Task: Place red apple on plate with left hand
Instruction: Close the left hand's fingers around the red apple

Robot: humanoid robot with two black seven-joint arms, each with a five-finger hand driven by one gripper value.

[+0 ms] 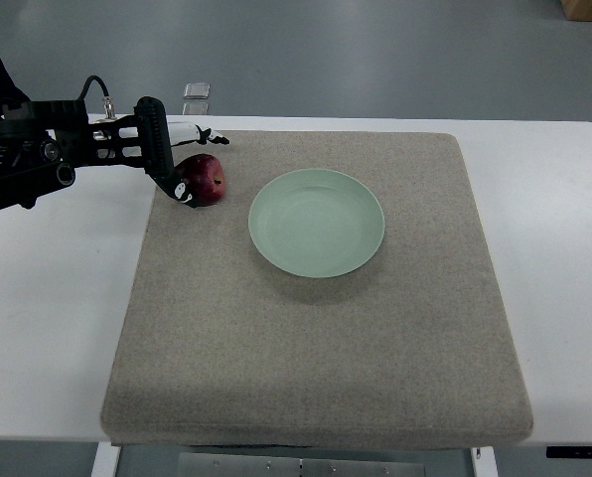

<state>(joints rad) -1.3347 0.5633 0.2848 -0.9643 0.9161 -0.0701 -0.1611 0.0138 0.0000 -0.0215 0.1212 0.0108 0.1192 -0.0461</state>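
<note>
Near edge of grey mat (316, 397) closest to lens, overhanging white worktop (48, 328) front

Left hand (172, 159) reaching in from picture's left on black arm, at mat's far-left corner. Fingers apart, not clamped: one black finger (157, 149) angled down along near-left side of red apple (207, 179), tip touching or just beside it; white-and-black fingers (192, 131) stretched out behind apple, apart from it

Red apple resting on mat, far-left area, not lifted

Pale green plate (317, 223) just right of apple, separate from it, near mat's middle, nothing on it

Small clear object (197, 90) on grey floor beyond worktop's far edge
</note>
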